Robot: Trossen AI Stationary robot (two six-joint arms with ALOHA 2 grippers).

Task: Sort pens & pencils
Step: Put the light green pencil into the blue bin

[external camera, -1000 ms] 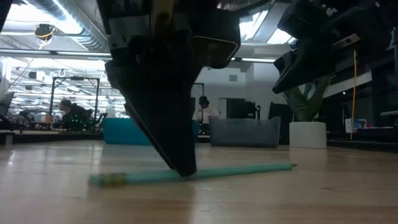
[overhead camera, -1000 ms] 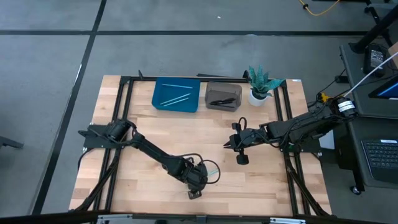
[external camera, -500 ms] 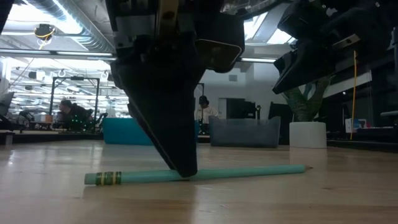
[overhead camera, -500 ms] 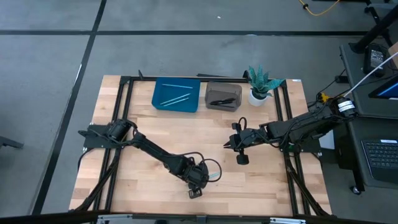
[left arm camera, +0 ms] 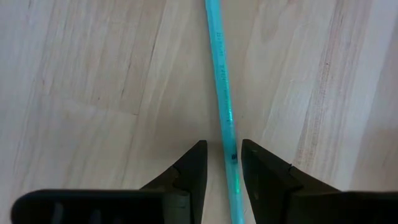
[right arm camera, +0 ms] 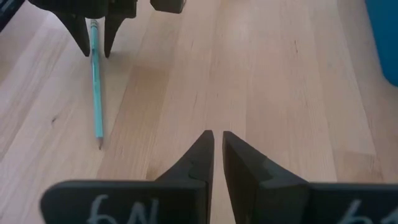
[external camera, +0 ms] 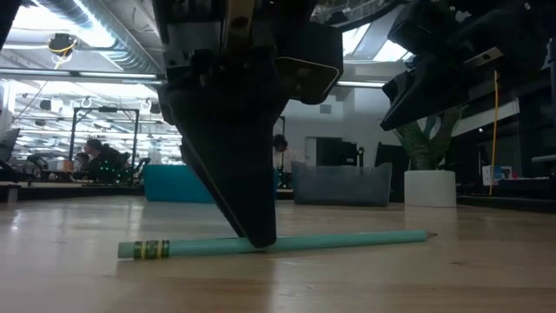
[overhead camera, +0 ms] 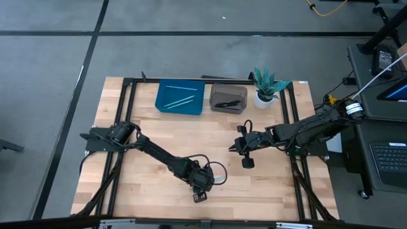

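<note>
Pincer work first: my left pincer (overhead camera: 202, 184) is down on the pale, planked wooden bench (overhead camera: 152, 133), at about six o'clock on its top in the high view. Its two dark, wedge-shaped fingers (left arm camera: 189, 171) stand apart, one on each side of a long, thin light-blue pencil (left arm camera: 224, 112). That pencil lies flat on the wood. In the left wrist view it runs between my fingers with a small gap on one side, and whether the other finger touches it I cannot tell. The low view shows the finger tips tapering down to the pencil's round shaft, which has a dark-striped band (external camera: 155, 249) at one end and a sharpened point at the other.

My right pincer (overhead camera: 233, 147) hangs above bare wood near three o'clock, well apart from the pencil. Its smooth black fingers (right arm camera: 200, 152) are drawn nearly together, a thin slit between them, with nothing in them.

At twelve o'clock, a flat blue rectangular plastic tray (overhead camera: 166, 92) holds three more thin light-blue pencils (overhead camera: 180, 101). Just beside it, a grey rectangular bin (overhead camera: 217, 89) holds short black pens (overhead camera: 227, 103). Next along, a spiky green plant in a smooth white pot (overhead camera: 265, 89) stands at the bench's edge.
</note>
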